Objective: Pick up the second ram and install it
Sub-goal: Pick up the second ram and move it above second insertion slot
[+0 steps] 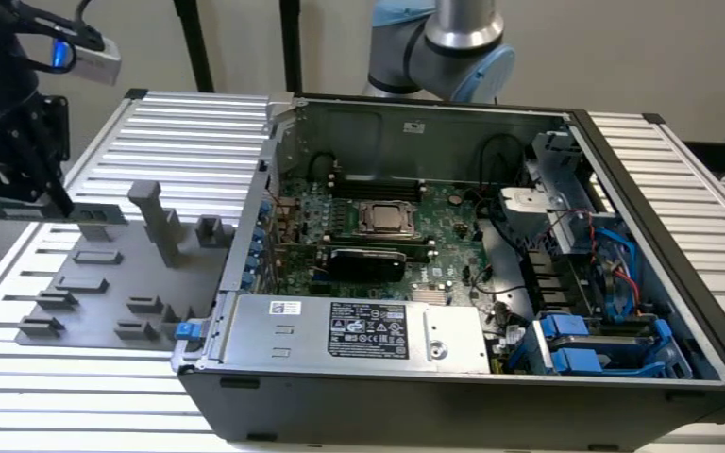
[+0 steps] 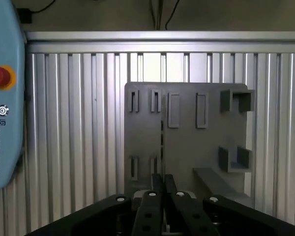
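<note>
Closest to the wrist camera, the claw (image 2: 162, 183) is pinching shut on the second ram (image 1: 71, 211), which is showing edge-on there as a thin dark line running out from between the fingers. Gripping the stick by its flat faces is, I judge, leaving its contact edge free for a slot. In the exterior view it is hanging level, seemingly clear of the grey holder plate (image 1: 92, 294) on the ribbed surface (image 1: 199, 123). It is sitting at that view's left, well apart from the open computer case (image 1: 463, 401), whose motherboard (image 1: 337, 203) is lying face-up, giving access from overhead.
</note>
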